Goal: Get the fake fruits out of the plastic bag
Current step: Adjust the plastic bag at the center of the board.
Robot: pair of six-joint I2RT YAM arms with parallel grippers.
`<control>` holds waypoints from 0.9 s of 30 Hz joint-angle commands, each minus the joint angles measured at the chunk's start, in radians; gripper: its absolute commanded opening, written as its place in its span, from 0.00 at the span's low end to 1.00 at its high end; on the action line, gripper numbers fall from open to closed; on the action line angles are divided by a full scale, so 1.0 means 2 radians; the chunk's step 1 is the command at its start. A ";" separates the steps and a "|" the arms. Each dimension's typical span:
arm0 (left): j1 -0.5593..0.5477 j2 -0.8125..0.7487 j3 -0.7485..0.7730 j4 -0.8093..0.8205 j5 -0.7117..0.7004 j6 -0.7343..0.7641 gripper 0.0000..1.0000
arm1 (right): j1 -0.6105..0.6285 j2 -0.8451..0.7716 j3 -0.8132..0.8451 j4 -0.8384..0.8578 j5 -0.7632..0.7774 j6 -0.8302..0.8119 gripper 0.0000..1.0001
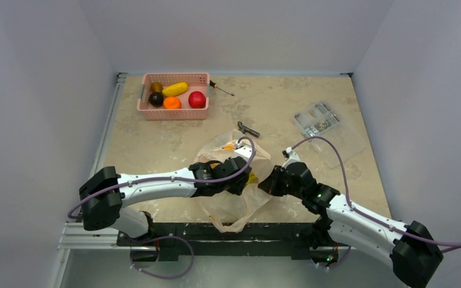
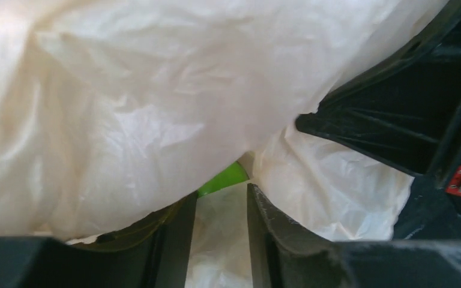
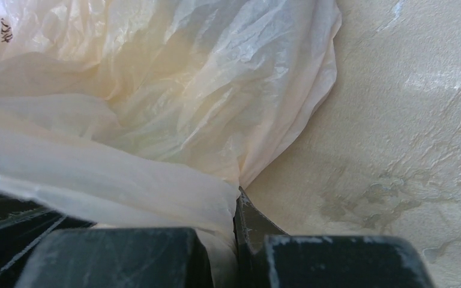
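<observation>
On the desk (image 1: 156, 144) I count one plastic bag (image 1: 231, 210) and one pink basket (image 1: 174, 114). The basket holds five toy fruits: one yellow fruit (image 1: 175, 89), one red apple (image 1: 197, 99), one orange ball (image 1: 172, 102), one dark round fruit (image 1: 156, 99), one brown fruit (image 1: 156, 87). In the bag I see one green fruit (image 2: 223, 179). Also one screwdriver (image 1: 222, 89), one small dark tool (image 1: 248, 129), one clear packet of parts (image 1: 327, 126), two claws: left claw (image 1: 247, 176), right claw (image 1: 268, 182).

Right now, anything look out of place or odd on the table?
Nothing spilled or damaged. The plastic bag lies crumpled, its edge pinched by the right end effector. Loose strays: a screwdriver beside the pink basket and a small dark tool just beyond the bag.
</observation>
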 commanded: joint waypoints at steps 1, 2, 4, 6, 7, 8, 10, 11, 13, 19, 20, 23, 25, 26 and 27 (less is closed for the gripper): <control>-0.029 -0.033 -0.029 -0.048 -0.039 -0.025 0.41 | 0.000 0.001 -0.001 0.019 -0.007 -0.005 0.00; -0.037 -0.035 -0.034 -0.053 -0.050 -0.032 0.46 | 0.000 0.004 -0.003 0.023 -0.009 -0.005 0.00; -0.049 -0.033 -0.044 -0.059 -0.069 -0.046 0.55 | 0.000 0.013 -0.006 0.028 -0.011 -0.005 0.00; -0.054 -0.027 -0.056 -0.050 -0.068 -0.059 0.68 | 0.000 0.022 -0.010 0.043 -0.014 -0.007 0.00; -0.056 -0.023 -0.060 -0.045 -0.064 -0.065 0.72 | 0.000 0.027 -0.013 0.047 -0.016 -0.008 0.00; -0.059 -0.019 -0.065 -0.039 -0.061 -0.072 0.75 | 0.000 0.031 -0.015 0.051 -0.017 -0.008 0.00; -0.062 -0.012 -0.074 -0.029 -0.060 -0.085 0.78 | 0.000 0.036 -0.022 0.058 -0.022 -0.007 0.00; -0.063 -0.008 -0.078 -0.025 -0.060 -0.090 0.79 | 0.000 0.037 -0.026 0.062 -0.022 -0.007 0.00; -0.063 -0.003 -0.082 -0.020 -0.059 -0.096 0.80 | 0.000 0.039 -0.030 0.065 -0.024 -0.006 0.00; -0.077 -0.038 -0.124 0.013 -0.053 -0.115 0.85 | 0.001 0.045 -0.031 0.078 -0.037 -0.010 0.00; -0.077 -0.045 -0.136 0.028 -0.052 -0.117 0.86 | 0.001 0.047 -0.033 0.082 -0.037 -0.009 0.00; -0.077 -0.039 -0.159 0.061 -0.055 -0.128 0.88 | 0.001 0.059 -0.033 0.096 -0.031 -0.010 0.00; -0.077 -0.014 -0.162 0.086 -0.065 -0.132 0.85 | 0.001 0.071 -0.024 0.103 -0.021 -0.012 0.00; -0.075 0.004 -0.154 0.080 -0.076 -0.134 0.82 | 0.001 0.079 -0.019 0.111 -0.020 -0.012 0.00; -0.074 0.022 -0.140 0.065 -0.095 -0.134 0.78 | 0.000 0.088 -0.016 0.125 -0.026 -0.002 0.00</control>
